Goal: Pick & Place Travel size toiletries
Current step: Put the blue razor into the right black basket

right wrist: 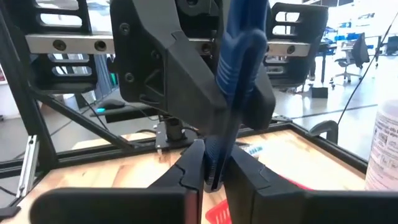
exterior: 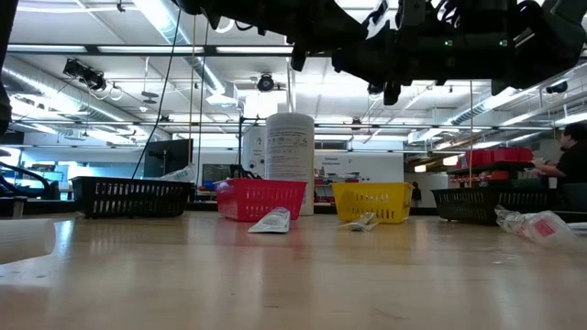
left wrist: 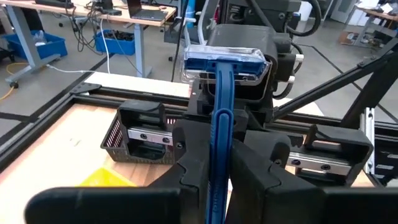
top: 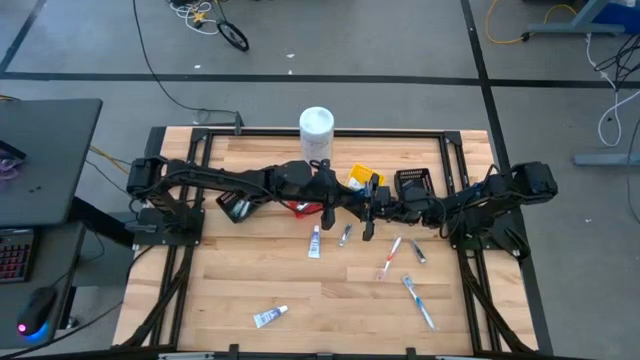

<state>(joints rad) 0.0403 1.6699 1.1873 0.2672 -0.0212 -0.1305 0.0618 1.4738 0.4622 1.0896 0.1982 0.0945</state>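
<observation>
From above: both arms meeting over mid-table, left gripper (top: 328, 192) facing right gripper (top: 372, 205), a handover by the look; toothbrushes (top: 392, 256) and tubes (top: 314, 242) scattered on the table (top: 250, 290).

Table level: red bin (exterior: 261, 198) and yellow bin (exterior: 371, 202) waiting behind.

Left wrist: fingers (left wrist: 193, 171) clamped on a blue razor (left wrist: 222, 81).

Right wrist: fingers (right wrist: 189, 168) closed on the same handle. Best confirm that grip before releasing the left.
</observation>
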